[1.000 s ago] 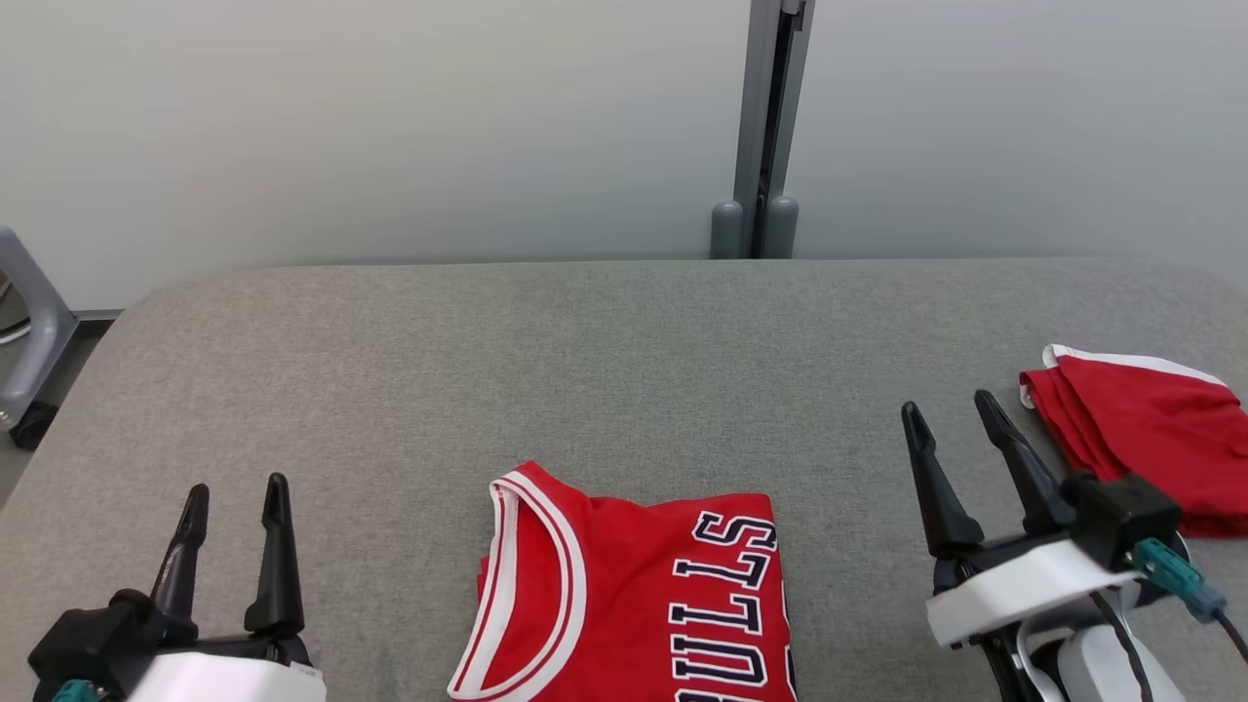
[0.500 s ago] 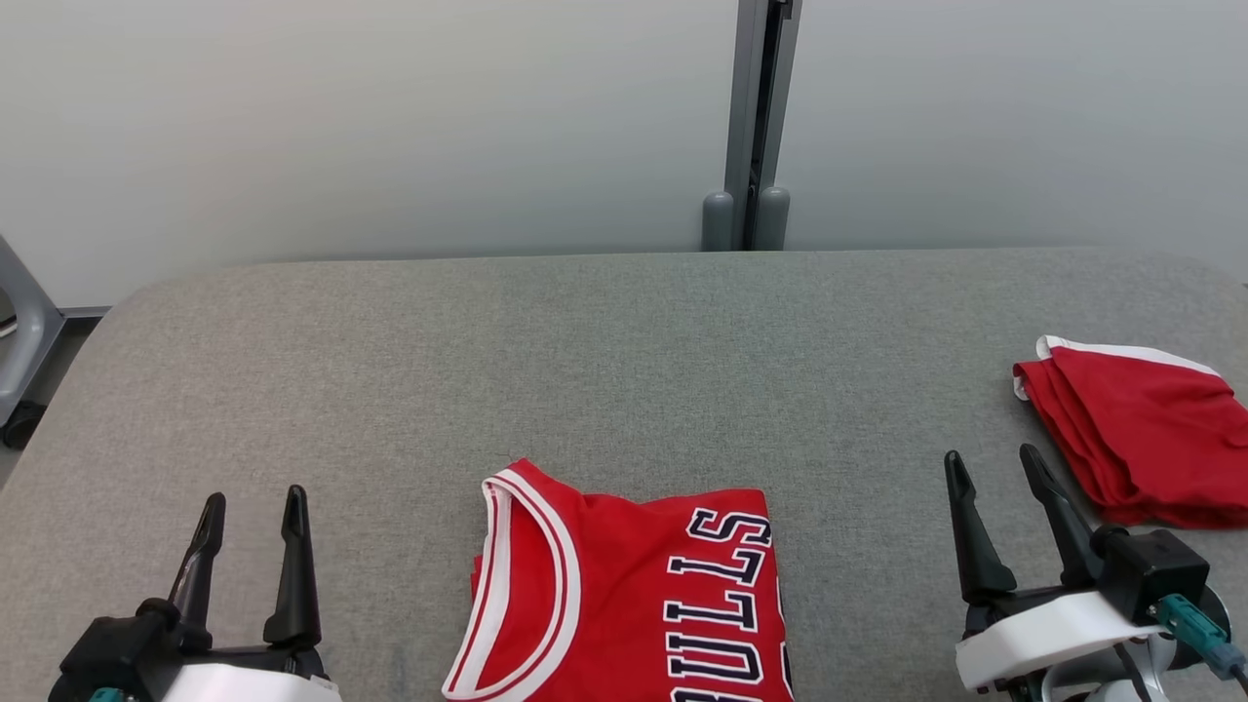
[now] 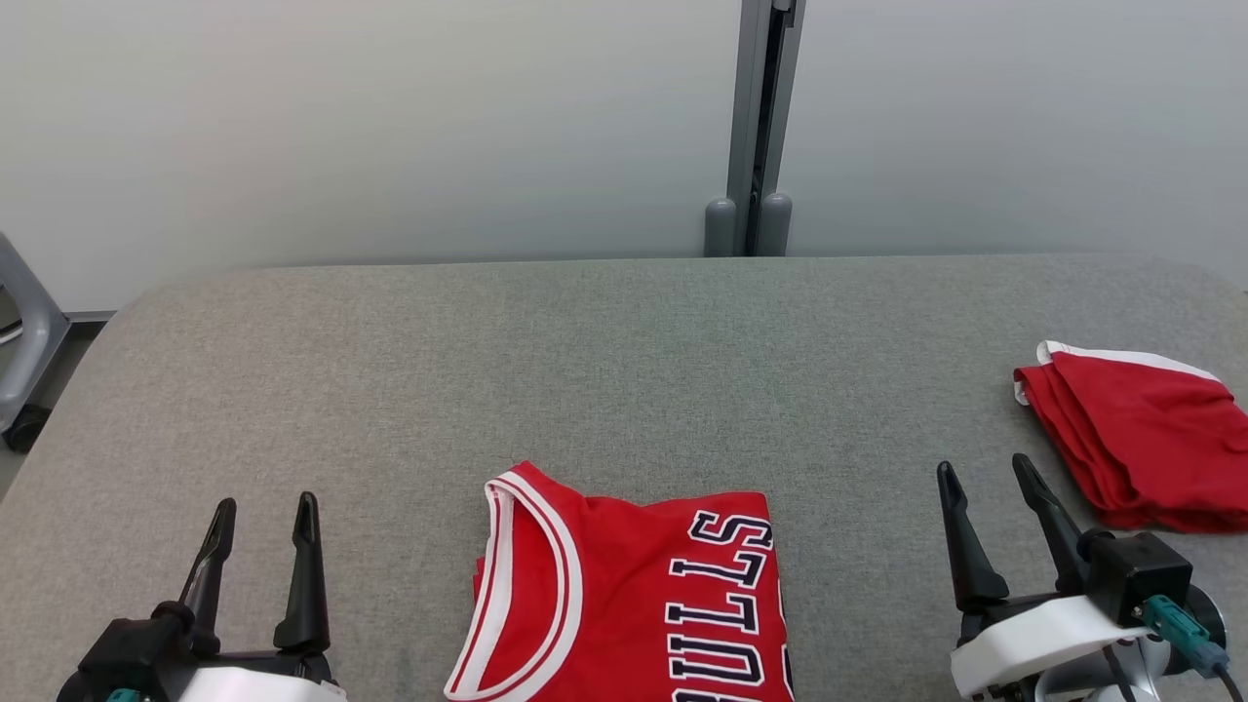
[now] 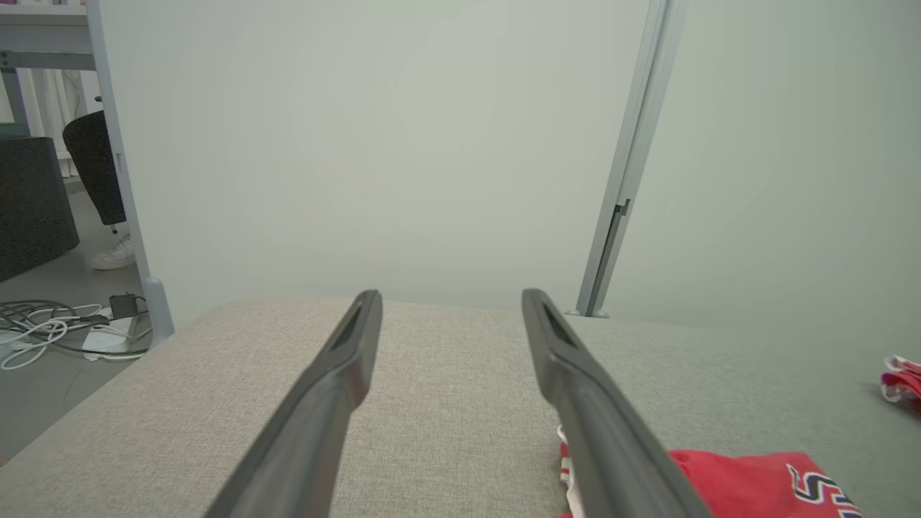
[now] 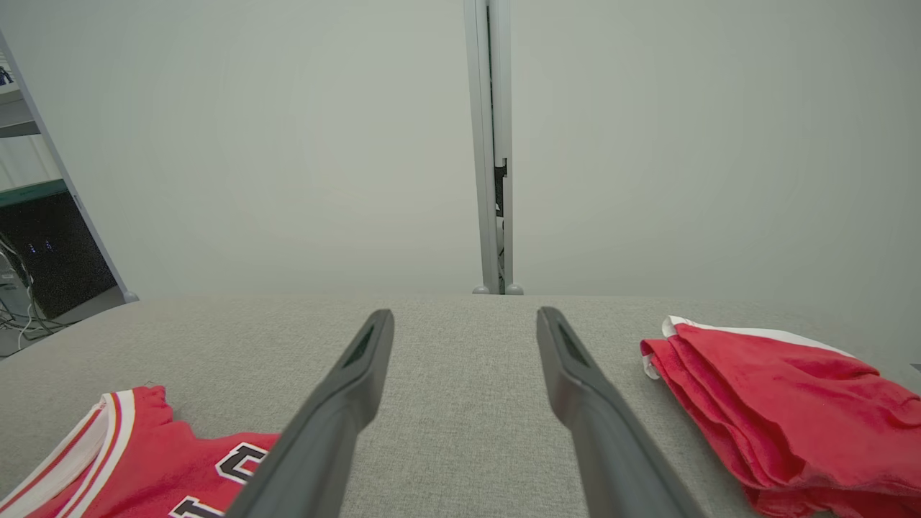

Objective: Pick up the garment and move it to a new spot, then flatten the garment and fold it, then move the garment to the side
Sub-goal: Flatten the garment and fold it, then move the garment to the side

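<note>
Red jersey [image 3: 634, 595] lies folded near-centre on the grey table [image 3: 624, 370], between your left gripper [image 3: 266, 499] and right gripper [image 3: 982, 462], both wide and empty. Pinch all layers at both side edges, then carry it right toward the red pile [image 3: 1141, 439].

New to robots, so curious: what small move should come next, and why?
Probably bring the left gripper and right gripper inward to grasp the folded jersey lying between them: their jaws stand open and empty, and it is not yet at the side, where another folded red garment sits.
</note>
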